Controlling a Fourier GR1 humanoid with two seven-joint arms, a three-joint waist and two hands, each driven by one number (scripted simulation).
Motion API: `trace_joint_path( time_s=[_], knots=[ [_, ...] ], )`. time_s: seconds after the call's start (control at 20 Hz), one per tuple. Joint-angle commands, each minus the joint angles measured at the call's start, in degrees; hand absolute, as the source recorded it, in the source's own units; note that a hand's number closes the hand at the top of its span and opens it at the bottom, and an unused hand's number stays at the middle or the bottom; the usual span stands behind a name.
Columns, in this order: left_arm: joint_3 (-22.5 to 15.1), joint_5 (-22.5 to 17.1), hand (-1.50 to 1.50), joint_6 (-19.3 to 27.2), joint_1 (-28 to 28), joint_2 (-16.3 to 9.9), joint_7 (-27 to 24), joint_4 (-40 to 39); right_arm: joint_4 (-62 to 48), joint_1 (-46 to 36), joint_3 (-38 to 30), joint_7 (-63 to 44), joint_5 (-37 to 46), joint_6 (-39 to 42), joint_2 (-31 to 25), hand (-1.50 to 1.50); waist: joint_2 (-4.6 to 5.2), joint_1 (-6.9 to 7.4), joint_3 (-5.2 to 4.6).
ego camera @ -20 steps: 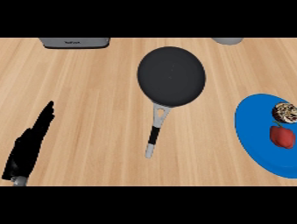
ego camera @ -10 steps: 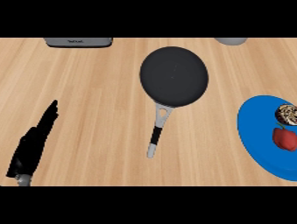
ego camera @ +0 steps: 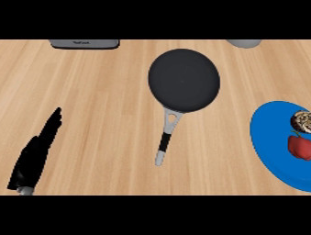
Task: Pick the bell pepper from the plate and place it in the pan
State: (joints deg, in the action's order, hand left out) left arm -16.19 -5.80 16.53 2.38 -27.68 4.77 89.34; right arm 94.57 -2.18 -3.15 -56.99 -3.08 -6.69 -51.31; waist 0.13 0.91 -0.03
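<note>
Glossy red bell pepper (ego camera: 301, 147) on blue round plate (ego camera: 273, 151), beside a brown muffin (ego camera: 307, 121) liable to be knocked; black left hand (ego camera: 36, 153) rested open, fingers straight, near counter's left edge.

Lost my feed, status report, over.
Left hand open, resting lower left; right hand mostly out of view. Bell pepper on blue plate beside a muffin. Pan empty, path clear.

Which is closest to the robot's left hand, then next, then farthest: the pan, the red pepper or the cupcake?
From the left hand, in the head view:
1. Pan, middle of the counter.
2. Bell pepper, on the blue plate at the right.
3. Cupcake, on the plate, slightly farther.
</note>
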Motion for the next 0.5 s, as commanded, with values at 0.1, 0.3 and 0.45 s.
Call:
trace_joint_path(
  time_s=[0.1,0.3,0.45],
  knots=[
    [-0.21,0.85,0.00,-0.74,-1.87,1.15,3.05,1.17,-7.32,-7.88,5.53,-7.59,-0.84,9.27,-0.75,-1.50,0.18,0.66,0.02],
    [2.21,0.84,0.00,-2.64,-1.02,-0.11,1.49,-0.45,-7.22,-11.90,9.30,-12.68,0.36,9.38,2.70,-1.50,0.03,0.24,-0.01],
    [2.38,1.96,0.00,-2.12,-0.19,1.00,0.76,-0.09,-10.28,-12.67,9.79,-11.83,0.40,11.72,3.33,-1.50,-0.02,0.03,0.00]
  ],
)
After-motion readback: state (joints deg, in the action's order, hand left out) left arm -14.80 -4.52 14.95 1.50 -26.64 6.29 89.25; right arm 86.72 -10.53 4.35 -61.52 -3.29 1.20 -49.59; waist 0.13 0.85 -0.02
